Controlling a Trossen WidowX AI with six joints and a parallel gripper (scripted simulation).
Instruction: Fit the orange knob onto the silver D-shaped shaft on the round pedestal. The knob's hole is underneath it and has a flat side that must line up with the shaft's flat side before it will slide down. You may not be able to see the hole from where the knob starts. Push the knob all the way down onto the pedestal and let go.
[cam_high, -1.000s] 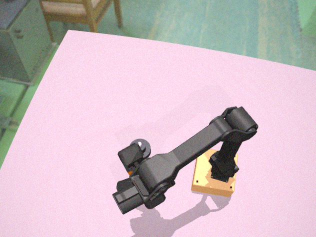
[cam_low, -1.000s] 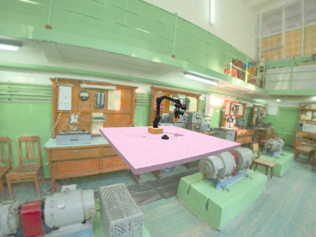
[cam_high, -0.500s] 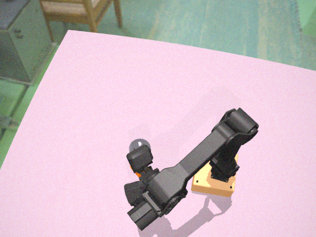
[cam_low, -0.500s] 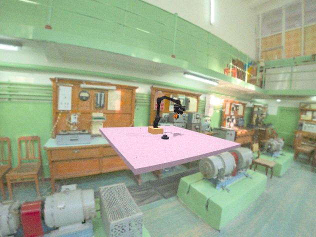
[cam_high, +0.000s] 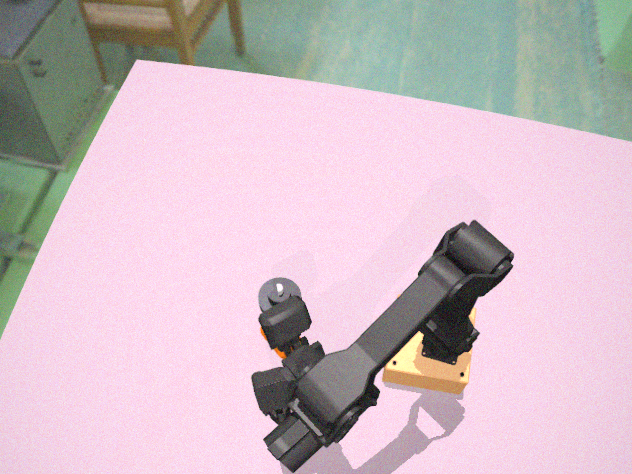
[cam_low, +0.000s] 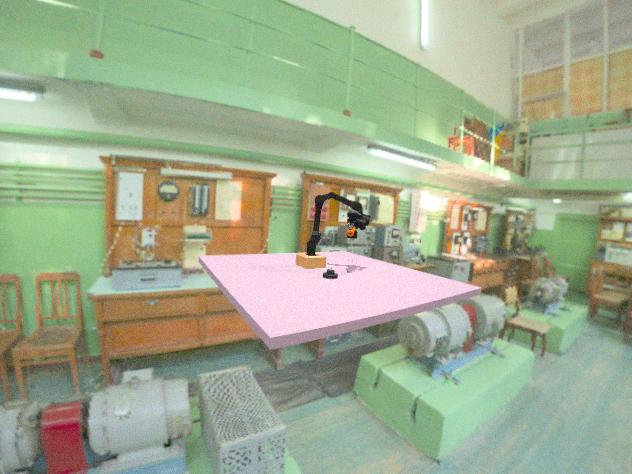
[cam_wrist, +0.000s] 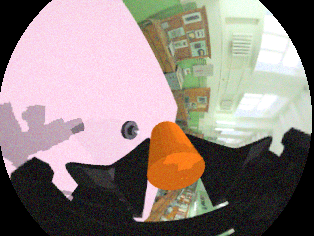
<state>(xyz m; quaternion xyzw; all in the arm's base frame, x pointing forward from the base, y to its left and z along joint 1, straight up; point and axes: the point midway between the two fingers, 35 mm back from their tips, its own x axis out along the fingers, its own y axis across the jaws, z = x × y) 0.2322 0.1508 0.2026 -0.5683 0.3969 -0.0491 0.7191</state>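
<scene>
Order: left to right, top view.

Pedestal (cam_high: 265, 294) (cam_low: 330, 275) (cam_wrist: 126, 131): round, dark grey, stepped disc on the counter (cam_high: 178, 178) (cam_low: 306, 306) (cam_wrist: 75, 60), below the jaws and off to one side. Shaft (cam_high: 279, 289) (cam_wrist: 135, 130) stands bare at its centre, bright and metallic; its flat cannot be made out. Counter pale pink, matt, finely speckled.

Knob (cam_high: 280, 352) (cam_low: 351, 232) (cam_wrist: 175, 170): between the jaws, well above the counter and apart from the shaft. Smooth orange, tapered, rounded at the narrow end; a lighter patch on the broad end. Hole not seen. Jaws closed on the knob, held partly open by its width, about mid-range.

Arm (cam_high: 398, 326) (cam_low: 316, 224): black, angular links with rounded joint housings, beyond the jaws. Base block (cam_high: 428, 379) (cam_low: 310, 261) at far right: square-edged, tan.

Progress: knob gripped and raised. Left, in my judgement: bring it over the shaft, set it upright, match the flats, lower, push fully down, release. Estimate under halfway; alignment likely the hard part, with the hole unseen.
</scene>
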